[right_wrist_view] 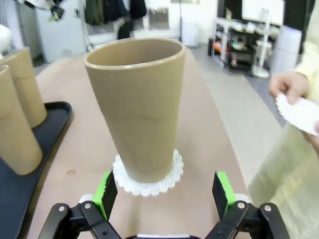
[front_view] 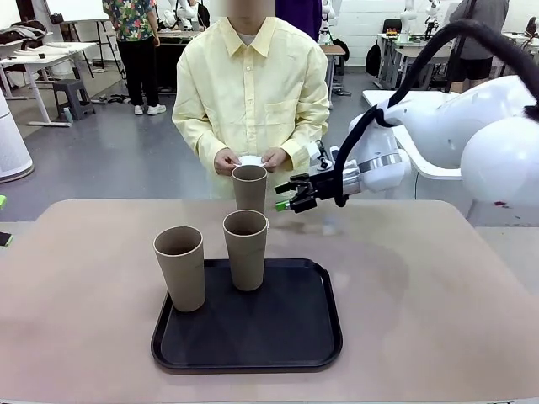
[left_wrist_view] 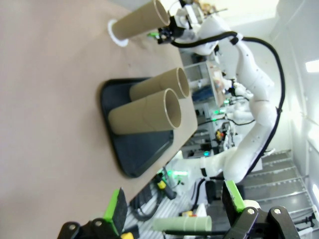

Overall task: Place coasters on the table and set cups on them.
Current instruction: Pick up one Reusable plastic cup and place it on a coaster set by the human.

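Cups [front_view: 245,248] — two stand upright in the near black tray [front_view: 278,337]; a third cup [front_view: 249,187] sits on a coaster [right_wrist_view: 148,175] at the desk's [front_view: 421,278] far middle, the right claw [front_view: 285,195] gaping just right of it (not touching). Left claw [left_wrist_view: 174,193] gapes too.

1. In the front view, the foot of the tall tapered brown-beige tumbler at the far side [front_view: 249,183] is covered by the rim of a second like tumbler [front_view: 245,251] on the black rounded-square tray [front_view: 312,337].
2. The person's hand [front_view: 274,158] and the far tumbler's rim cover most of the white scalloped paper doilies being held [front_view: 251,160]; their count cannot be told.
3. In the right wrist view, the round lacy white doily [right_wrist_view: 147,189] on the beige desk [right_wrist_view: 209,124] shows its edge alone. The second tumbler, a third [right_wrist_view: 27,89] and the tray are cut by the left edge.
4. In the left wrist view, the left pincer's [left_wrist_view: 174,186] fingers are cut by the bottom edge. The right pincer [left_wrist_view: 162,35] is too small to read.
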{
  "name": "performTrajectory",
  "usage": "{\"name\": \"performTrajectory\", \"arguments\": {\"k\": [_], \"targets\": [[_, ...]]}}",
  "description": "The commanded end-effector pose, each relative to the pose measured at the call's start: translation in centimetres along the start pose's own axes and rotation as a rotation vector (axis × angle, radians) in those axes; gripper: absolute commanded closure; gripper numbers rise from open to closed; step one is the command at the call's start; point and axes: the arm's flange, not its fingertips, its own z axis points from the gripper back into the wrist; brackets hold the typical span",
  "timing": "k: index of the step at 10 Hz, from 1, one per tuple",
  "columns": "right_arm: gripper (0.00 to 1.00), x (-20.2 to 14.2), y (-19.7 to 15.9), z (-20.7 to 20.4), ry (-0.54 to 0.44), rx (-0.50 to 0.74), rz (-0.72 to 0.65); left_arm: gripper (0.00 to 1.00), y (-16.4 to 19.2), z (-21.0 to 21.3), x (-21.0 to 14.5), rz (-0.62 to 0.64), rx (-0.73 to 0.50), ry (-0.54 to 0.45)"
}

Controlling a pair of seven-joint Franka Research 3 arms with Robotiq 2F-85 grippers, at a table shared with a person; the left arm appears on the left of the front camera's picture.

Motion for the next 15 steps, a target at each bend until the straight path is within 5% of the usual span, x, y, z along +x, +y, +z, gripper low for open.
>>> {"name": "performTrajectory", "arguments": {"k": [1, 4, 7, 9, 13, 15], "targets": [[0.0, 2.3, 4.3, 3.0, 0.146, -0.111, -0.066, 0.0, 0.0, 0.1, 0.0, -0.015, -0.007, 0.0], [0.0, 8.0, 11.8, 10.3, 0.428, -0.333, -0.267, 0.0, 0.0, 0.1, 0.0, -0.015, -0.007, 0.0], [0.0, 12.9, 18.4, 13.3, 0.571, -0.452, -0.361, 0.0, 0.0, 0.1, 0.0, -0.015, -0.007, 0.0], [0.0, 14.8, 20.5, 13.5, 0.615, -0.488, -0.382, 0.0, 0.0, 0.1, 0.0, -0.015, -0.007, 0.0], [0.0, 17.3, 22.6, 12.9, 0.879, -0.518, -0.593, 0.0, 0.0, 0.1, 0.0, -0.015, -0.007, 0.0], [0.0, 19.6, 21.5, 13.1, 0.891, -0.508, -0.587, 0.0, 0.0, 0.1, 0.0, -0.015, -0.007, 0.0]]}}
